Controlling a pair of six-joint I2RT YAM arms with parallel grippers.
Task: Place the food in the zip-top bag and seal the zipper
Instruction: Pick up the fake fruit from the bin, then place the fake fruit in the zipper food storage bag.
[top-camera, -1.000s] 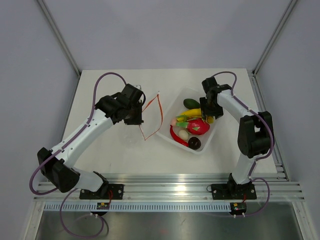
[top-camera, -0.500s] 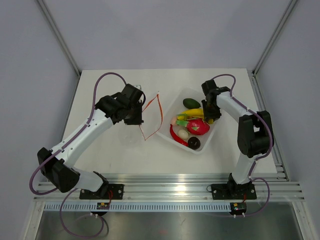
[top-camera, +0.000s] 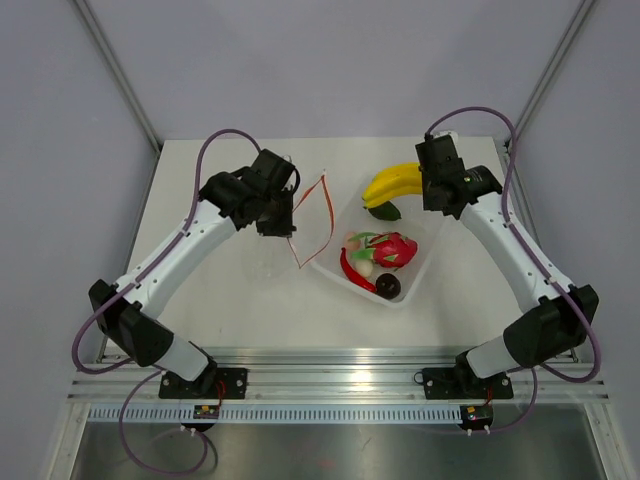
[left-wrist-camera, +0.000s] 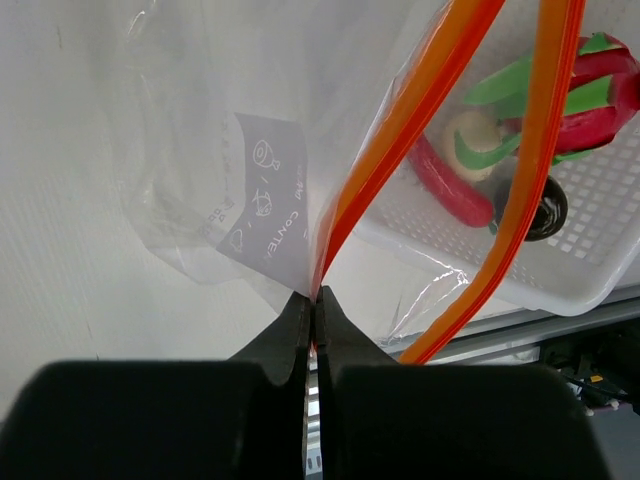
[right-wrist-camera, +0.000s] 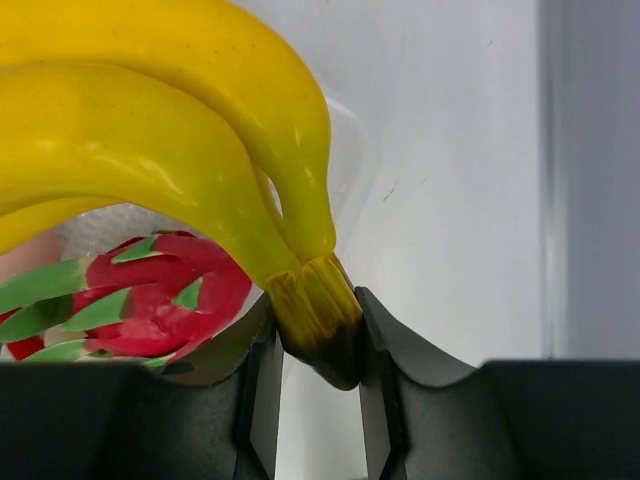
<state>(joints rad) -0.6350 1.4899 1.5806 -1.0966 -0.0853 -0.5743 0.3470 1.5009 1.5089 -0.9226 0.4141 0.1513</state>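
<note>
The left gripper (left-wrist-camera: 313, 305) is clamped on one lip of the zip-top bag (left-wrist-camera: 180, 140) at the zipper (left-wrist-camera: 415, 120), and the mouth is held open just left of the tray (top-camera: 425, 268). The banana (top-camera: 390, 181) is pinched by its stem only in the right gripper (right-wrist-camera: 318, 345), above the tray's far corner. The thin stem could be dropped or swung, and the floppy mouth could be missed.

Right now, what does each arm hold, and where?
Left fingers pinch the zip-top bag at its zipper strip; right fingers grip the banana by its stem.

Partial "CONTE" and small symbols on white label (left-wrist-camera: 268, 195) of zip-top bag (left-wrist-camera: 170, 110)
</note>
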